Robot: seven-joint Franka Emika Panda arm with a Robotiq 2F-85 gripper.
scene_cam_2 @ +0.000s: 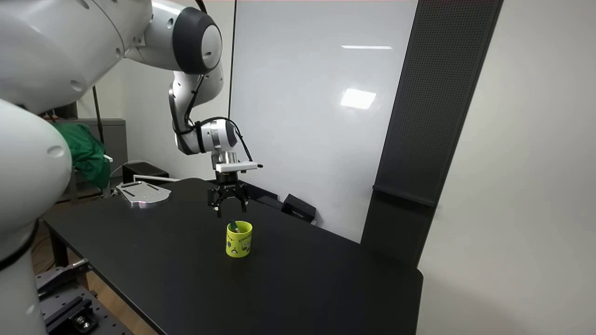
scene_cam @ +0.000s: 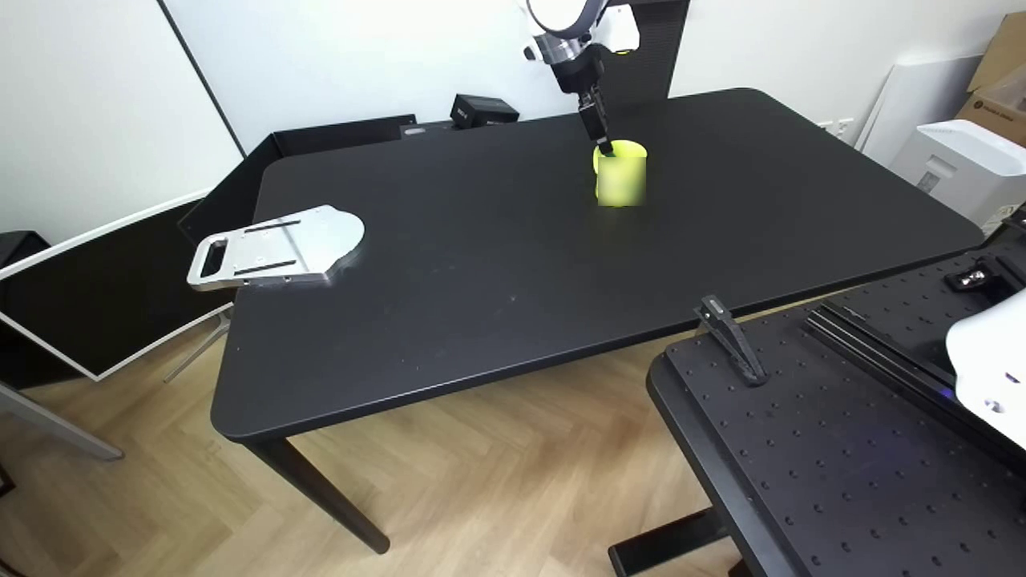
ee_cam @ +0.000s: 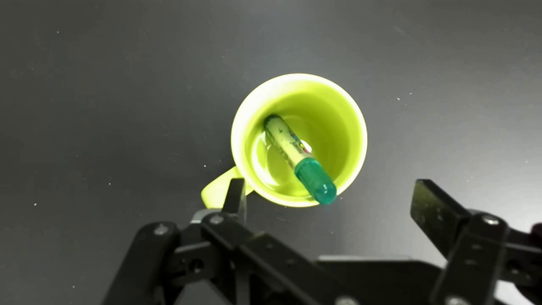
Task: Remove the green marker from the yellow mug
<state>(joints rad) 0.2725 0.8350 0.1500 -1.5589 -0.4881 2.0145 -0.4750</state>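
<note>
The yellow mug [scene_cam: 621, 180] stands upright on the black table. It also shows in an exterior view [scene_cam_2: 238, 245] and from above in the wrist view [ee_cam: 349, 127]. The green marker [ee_cam: 296, 154] leans inside the mug, its teal cap over the rim on the side toward my gripper. The cap shows at the mug's mouth in an exterior view [scene_cam_2: 233, 226]. My gripper [ee_cam: 332, 203] is open and empty, its fingers wide apart, with the cap end between them in the wrist view. The left finger covers part of the mug's handle. The gripper [scene_cam_2: 231, 212] is above and behind the mug.
A flat silver-white plate with a handle slot [scene_cam: 280, 244] lies at the table's edge, also in an exterior view [scene_cam_2: 143, 193]. A black box [scene_cam: 483, 110] stands behind the table's far edge, before a whiteboard wall. The black table [scene_cam: 449, 264] surrounds the mug.
</note>
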